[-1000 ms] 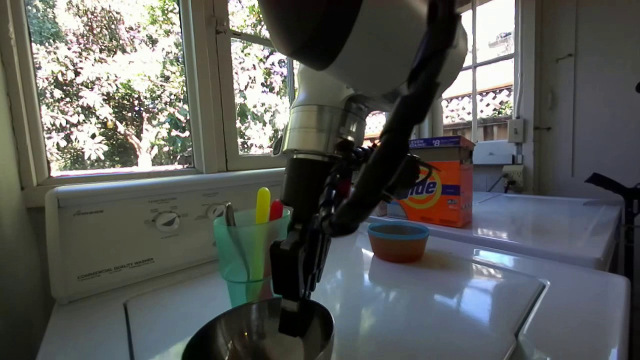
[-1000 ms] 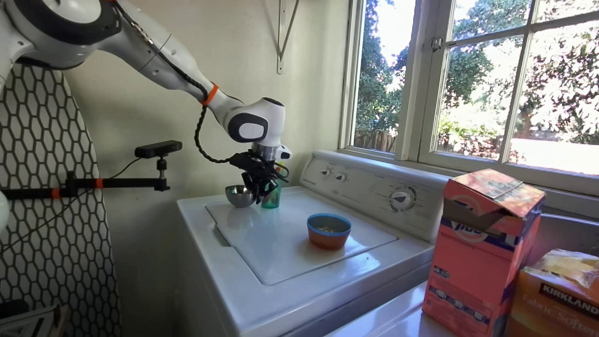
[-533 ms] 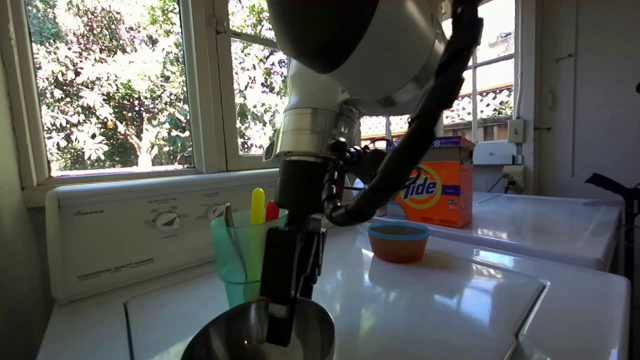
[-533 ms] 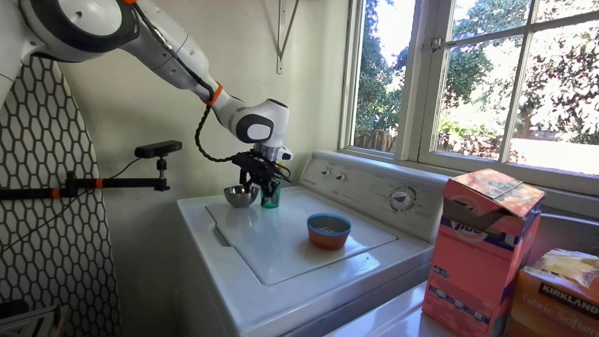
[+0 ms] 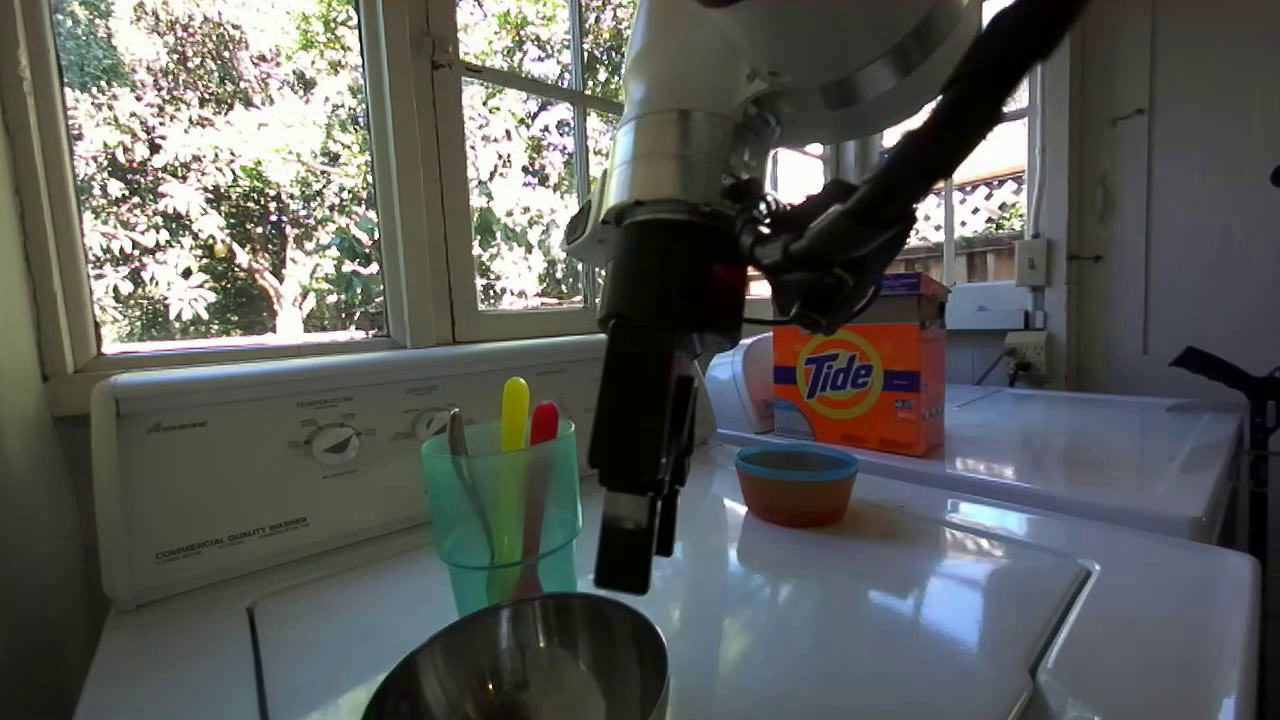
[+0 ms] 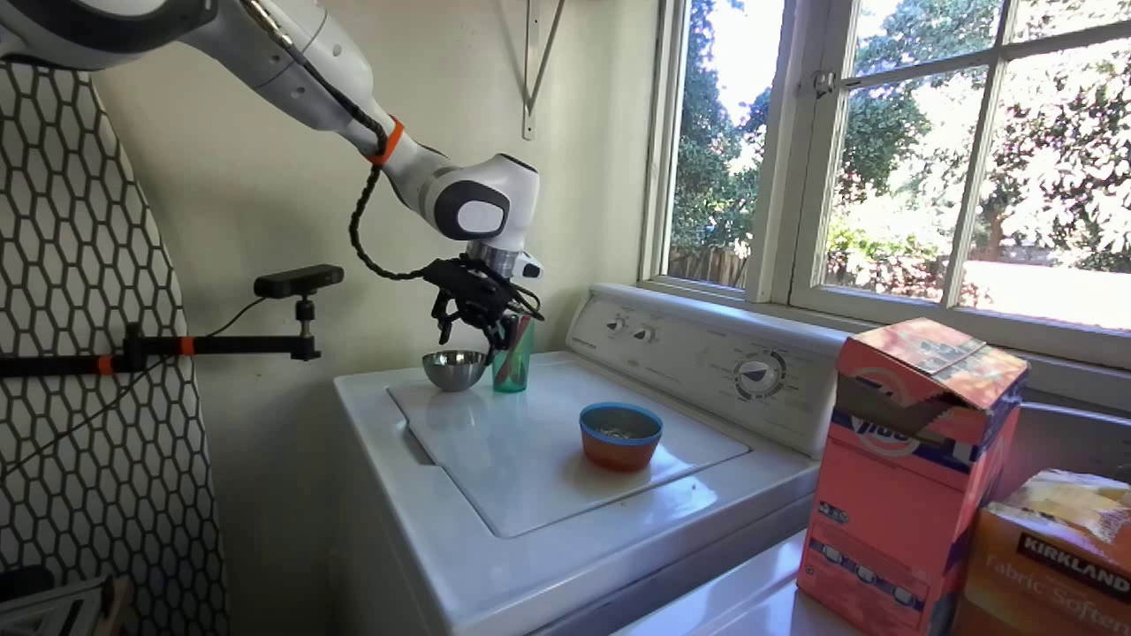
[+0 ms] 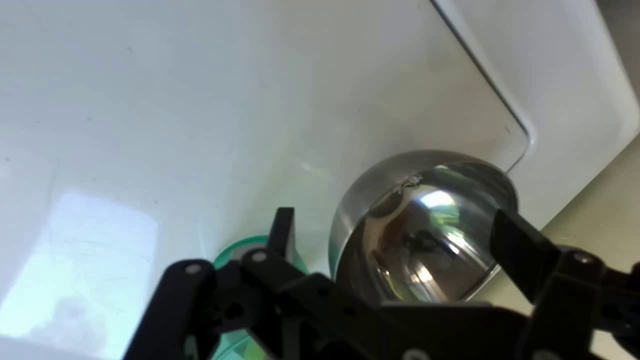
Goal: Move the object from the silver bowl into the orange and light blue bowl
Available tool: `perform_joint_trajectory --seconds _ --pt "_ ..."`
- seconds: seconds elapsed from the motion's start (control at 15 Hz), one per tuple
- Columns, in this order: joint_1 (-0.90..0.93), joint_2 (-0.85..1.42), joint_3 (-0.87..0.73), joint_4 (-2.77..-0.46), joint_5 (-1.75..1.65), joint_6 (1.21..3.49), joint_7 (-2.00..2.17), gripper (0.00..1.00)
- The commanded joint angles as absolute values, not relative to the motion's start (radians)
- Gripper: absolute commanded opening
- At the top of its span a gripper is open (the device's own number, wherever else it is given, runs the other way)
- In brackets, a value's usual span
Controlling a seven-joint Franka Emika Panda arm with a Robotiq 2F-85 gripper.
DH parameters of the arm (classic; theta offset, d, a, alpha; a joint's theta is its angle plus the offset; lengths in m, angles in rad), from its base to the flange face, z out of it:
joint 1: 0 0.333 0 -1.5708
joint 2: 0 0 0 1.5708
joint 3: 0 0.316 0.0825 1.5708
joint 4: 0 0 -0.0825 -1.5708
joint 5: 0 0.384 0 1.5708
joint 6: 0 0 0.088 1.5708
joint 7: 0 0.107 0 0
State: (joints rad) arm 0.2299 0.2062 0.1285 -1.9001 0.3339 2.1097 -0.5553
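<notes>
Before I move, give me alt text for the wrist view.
The open pincer, holding nothing, hangs above the shiny silver bowl; reflections leave any contents unclear. At lower left, the pincer partly hides a teal cup on the white washer top.

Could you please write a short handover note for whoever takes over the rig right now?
Hand: open, holding nothing, above the silver bowl.
Things: silver bowl on the washer lid, beside the teal cup; orange and light blue bowl on the same lid, well apart, with pale bits inside.
Done: transfer unconfirmed; I can't tell an object from reflections in the silver bowl, nor identify the bits.
Left: probably check the silver bowl, then carry anything found across.
</notes>
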Motion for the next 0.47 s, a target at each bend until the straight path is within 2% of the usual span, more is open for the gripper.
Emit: perform_joint_trajectory --seconds 0.0,0.27,0.33,0.4 --pt "0.177 0.059 0.138 -2.043 0.224 2.1 -0.533 1.0" --pt "0.136 -0.083 0.105 -2.171 0.088 2.244 -0.432 1.0" --pt "0.145 0.015 0.119 -2.066 0.137 2.177 -0.482 1.0" --pt "0.14 -0.008 0.112 -2.081 0.132 2.183 -0.48 1.0"
